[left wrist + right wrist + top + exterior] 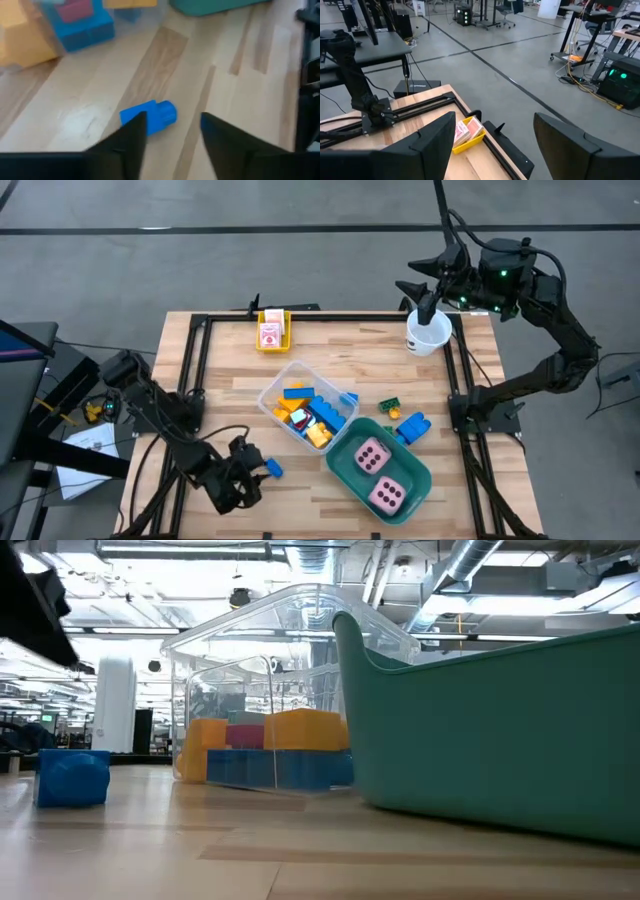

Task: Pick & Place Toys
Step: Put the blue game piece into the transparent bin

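Note:
A small blue brick lies on its side on the wooden table, near the front left. My left gripper hangs open above and to the left of it; one finger stands in front of the brick's near edge in the left wrist view, and the fingers are clear of it. More bricks fill a clear tub. Two pink dice lie in the teal tub. A blue brick and a green brick lie loose on the table. My right gripper waits open over the white cup.
A yellow tray with pink-white cards sits at the table's far edge. Black frame rails run along the left and right sides. In the low view the blue brick sits left of the clear tub and the teal tub.

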